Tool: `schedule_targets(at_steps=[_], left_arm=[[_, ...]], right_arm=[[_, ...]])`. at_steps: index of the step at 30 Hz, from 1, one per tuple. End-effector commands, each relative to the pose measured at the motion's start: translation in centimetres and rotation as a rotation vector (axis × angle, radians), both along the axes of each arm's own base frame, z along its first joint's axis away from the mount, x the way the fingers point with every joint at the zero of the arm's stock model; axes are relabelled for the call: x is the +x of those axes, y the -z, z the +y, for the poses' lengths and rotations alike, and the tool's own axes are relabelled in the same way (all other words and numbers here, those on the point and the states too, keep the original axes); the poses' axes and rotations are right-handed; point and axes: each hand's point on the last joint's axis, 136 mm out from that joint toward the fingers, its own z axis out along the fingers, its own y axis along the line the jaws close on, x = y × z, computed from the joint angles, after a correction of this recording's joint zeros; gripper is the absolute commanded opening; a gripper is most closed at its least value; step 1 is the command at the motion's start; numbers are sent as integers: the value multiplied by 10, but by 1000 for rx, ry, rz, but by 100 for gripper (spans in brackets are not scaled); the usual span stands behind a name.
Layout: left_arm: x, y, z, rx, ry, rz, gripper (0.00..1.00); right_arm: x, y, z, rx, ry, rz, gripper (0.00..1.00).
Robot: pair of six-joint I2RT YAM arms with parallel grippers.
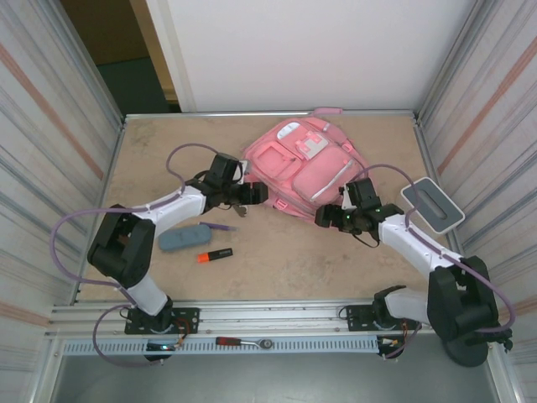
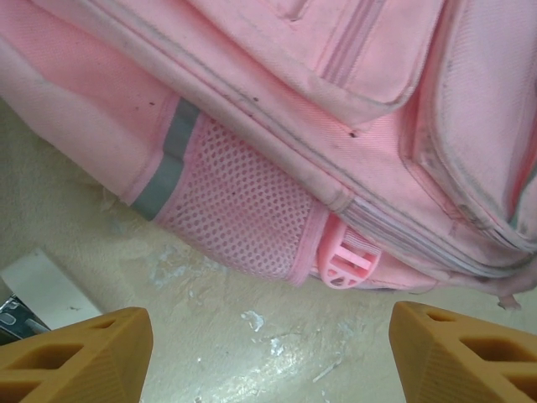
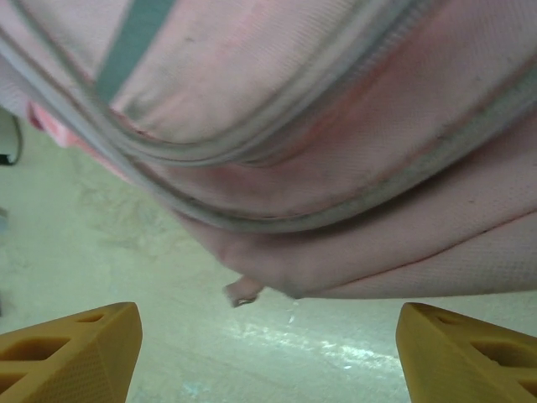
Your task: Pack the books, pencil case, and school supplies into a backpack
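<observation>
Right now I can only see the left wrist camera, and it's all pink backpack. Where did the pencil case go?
Observer: The pencil case lies on the table, closer to the arm bases than the left gripper.
Operator: Is the marker near it?
Observer: Yes, the marker lies just to its right, not touching it.
Operator: What's my other arm doing?
Observer: The right gripper is open, with the backpack's edge just ahead of it.

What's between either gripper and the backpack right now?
Nothing visible. Left gripper open, facing the mesh pocket of the backpack; right gripper open, facing its lower edge; just bare table lies between each. A white piece sits off to the left gripper's side.
</observation>
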Motion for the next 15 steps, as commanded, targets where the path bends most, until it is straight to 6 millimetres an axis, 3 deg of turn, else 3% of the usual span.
schedule_targets(at_steps=[1, 8, 15], left_arm=[[10, -1, -1, -3, -50, 11, 75], [23, 7, -9, -10, -60, 37, 74], [34, 19, -14, -32, -81, 43, 64]], right_arm=[[21, -2, -3, 21, 55, -52, 77], [55, 2, -27, 12, 112, -69, 72], [86, 2, -46, 6, 170, -78, 68]])
